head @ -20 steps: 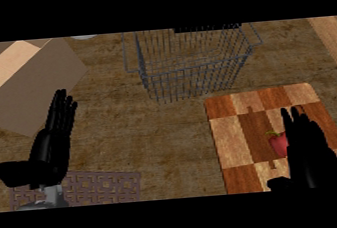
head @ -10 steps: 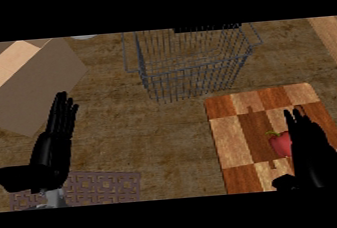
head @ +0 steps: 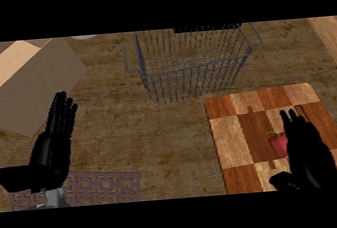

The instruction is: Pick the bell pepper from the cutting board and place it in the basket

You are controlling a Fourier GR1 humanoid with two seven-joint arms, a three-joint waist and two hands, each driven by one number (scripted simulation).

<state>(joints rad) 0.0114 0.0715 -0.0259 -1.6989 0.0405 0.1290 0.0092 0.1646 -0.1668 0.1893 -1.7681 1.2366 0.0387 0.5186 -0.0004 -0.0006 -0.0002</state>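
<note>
Right hand point(head: 308, 150): we see straight fingers beside the bell pepper point(head: 277, 143), not gripping.
Left hand point(head: 50, 148): open, resting.
Cutting board point(head: 239, 130): near wire basket point(head: 189, 64).

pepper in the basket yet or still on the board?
On the board. The red bell pepper lies on the cutting board, beside the open right hand; the wire basket holds nothing visible.

Bare counter point(head: 165, 126) between cutting board point(head: 242, 115) and wire basket point(head: 189, 59).

1 head view, looking steeply down on the counter point(head: 165, 126), forearms entering from the lower edge
</note>
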